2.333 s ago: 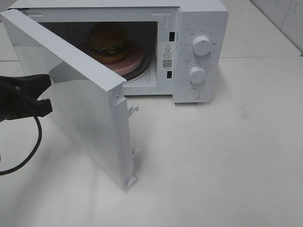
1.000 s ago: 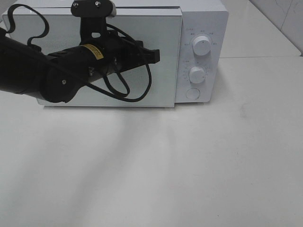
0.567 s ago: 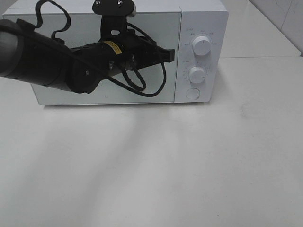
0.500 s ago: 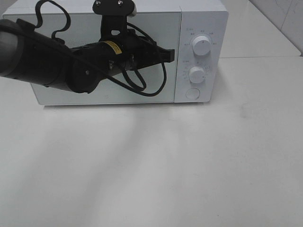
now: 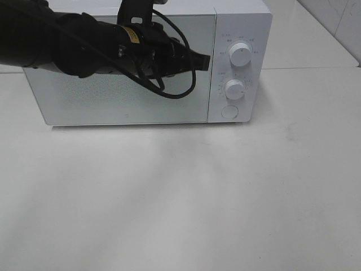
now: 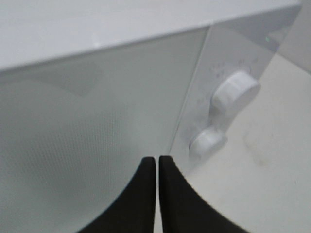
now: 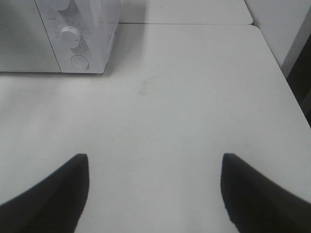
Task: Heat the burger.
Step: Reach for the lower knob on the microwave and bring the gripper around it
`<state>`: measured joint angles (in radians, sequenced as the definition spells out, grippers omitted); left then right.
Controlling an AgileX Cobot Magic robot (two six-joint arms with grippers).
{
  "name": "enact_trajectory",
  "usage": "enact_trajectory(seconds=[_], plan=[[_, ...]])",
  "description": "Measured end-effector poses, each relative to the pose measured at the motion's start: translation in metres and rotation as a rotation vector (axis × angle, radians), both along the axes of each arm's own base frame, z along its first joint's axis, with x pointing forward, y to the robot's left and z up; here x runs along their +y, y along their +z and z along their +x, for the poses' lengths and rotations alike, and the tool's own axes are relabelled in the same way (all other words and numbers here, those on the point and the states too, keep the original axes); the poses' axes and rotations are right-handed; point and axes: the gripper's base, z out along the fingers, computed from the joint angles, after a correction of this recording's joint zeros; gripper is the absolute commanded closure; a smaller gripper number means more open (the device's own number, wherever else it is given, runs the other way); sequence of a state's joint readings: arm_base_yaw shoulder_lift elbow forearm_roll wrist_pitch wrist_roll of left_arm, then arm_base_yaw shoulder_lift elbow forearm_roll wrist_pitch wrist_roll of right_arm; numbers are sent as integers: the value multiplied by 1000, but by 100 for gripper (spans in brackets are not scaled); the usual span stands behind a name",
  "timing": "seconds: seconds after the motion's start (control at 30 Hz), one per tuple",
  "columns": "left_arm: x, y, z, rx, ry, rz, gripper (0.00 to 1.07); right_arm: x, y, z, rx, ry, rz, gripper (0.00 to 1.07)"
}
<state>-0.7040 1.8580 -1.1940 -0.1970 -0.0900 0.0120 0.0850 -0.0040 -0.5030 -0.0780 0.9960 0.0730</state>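
- Left gripper [image 5: 198,61]: jaws pressed together on nothing, at the right edge of the shut microwave door [image 5: 113,96].
- Burger: out of sight, so where it lies relative to the jaws cannot be told.
- Right gripper [image 7: 154,160]: jaws wide, over the table [image 7: 194,87], nearer and right of the microwave.

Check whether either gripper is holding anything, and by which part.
Nothing is held. The left gripper is shut and empty in front of the microwave door; the right gripper stands open above the table.

Black arm [image 5: 56,39] with looped cable [image 5: 194,79], yellow label [image 5: 131,35], tapered black fingers [image 6: 136,204].
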Motion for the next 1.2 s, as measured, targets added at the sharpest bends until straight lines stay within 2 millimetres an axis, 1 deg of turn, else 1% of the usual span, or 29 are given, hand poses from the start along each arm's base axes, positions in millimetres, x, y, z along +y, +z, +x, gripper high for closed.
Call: enact_trajectory(seconds=[0.03, 0.07, 0.1, 0.13, 0.17, 0.2, 0.23, 0.27, 0.3, 0.37, 0.4, 0.47, 0.5, 0.63, 0.7, 0.73, 0.77, 0.83, 0.87, 0.9, 0.93, 0.97, 1.0, 1.03, 1.07, 1.1, 1.13, 1.17, 1.2], plan=[[0, 0, 0, 0, 0, 0, 94, 0, 0, 0, 0, 0, 0, 33], [3, 1, -7, 81, -20, 52, 78, 0, 0, 0, 0, 0, 0, 33], [3, 1, -7, 81, -20, 52, 78, 0, 0, 0, 0, 0, 0, 33], [5, 1, -11, 116, -29, 75, 64, 0, 0, 0, 0, 0, 0, 33], [9, 2, -19, 197, -49, 128, 33, 0, 0, 0, 0, 0, 0, 33], [9, 2, -19, 197, -49, 128, 33, 0, 0, 0, 0, 0, 0, 33], [12, 3, -24, 238, -58, 151, 17, 0, 0, 0, 0, 0, 0, 33], [16, 7, -31, 298, -73, 187, 5, 0, 0, 0, 0, 0, 0, 33], [16, 7, -31, 298, -73, 187, 5, 0, 0, 0, 0, 0, 0, 33], [23, 14, -42, 368, -93, 231, 7, 0, 0, 0, 0, 0, 0, 33], [23, 14, -42, 368, -93, 231, 7, 0, 0, 0, 0, 0, 0, 33], [29, 24, -52, 413, -110, 262, 7, 0, 0, 0, 0, 0, 0, 33], [29, 24, -52, 413, -110, 262, 7, 0, 0, 0, 0, 0, 0, 33], [42, 37, -66, 462, -139, 342, 8, 0, 0, 0, 0, 0, 0, 33], [44, 39, -69, 468, -143, 359, 8, 0, 0, 0, 0, 0, 0, 33], [49, 44, -73, 486, -144, 385, 8, 0, 0, 0, 0, 0, 0, 33], [49, 44, -73, 486, -144, 385, 8, 0, 0, 0, 0, 0, 0, 33], [60, 49, -75, 533, -108, 388, 8, 0, 0, 0, 0, 0, 0, 33], [60, 49, -75, 533, -108, 388, 8, 0, 0, 0, 0, 0, 0, 33], [73, 51, -72, 573, -61, 387, 8, 0, 0, 0, 0, 0, 0, 33], [80, 53, -69, 589, -36, 385, 8, 0, 0, 0, 0, 0, 0, 33], [80, 53, -69, 589, -36, 385, 8, 0, 0, 0, 0, 0, 0, 33], [95, 55, -65, 621, 6, 385, 8, 0, 0, 0, 0, 0, 0, 33], [103, 57, -63, 634, 30, 382, 8, 0, 0, 0, 0, 0, 0, 33], [103, 57, -63, 634, 30, 382, 8, 0, 0, 0, 0, 0, 0, 33], [119, 62, -60, 652, 73, 376, 8, 0, 0, 0, 0, 0, 0, 33], [119, 62, -60, 652, 73, 376, 8, 0, 0, 0, 0, 0, 0, 33], [134, 67, -58, 669, 117, 365, 8, 0, 0, 0, 0, 0, 0, 33], [143, 70, -58, 680, 141, 360, 8, 0, 0, 0, 0, 0, 0, 33]])
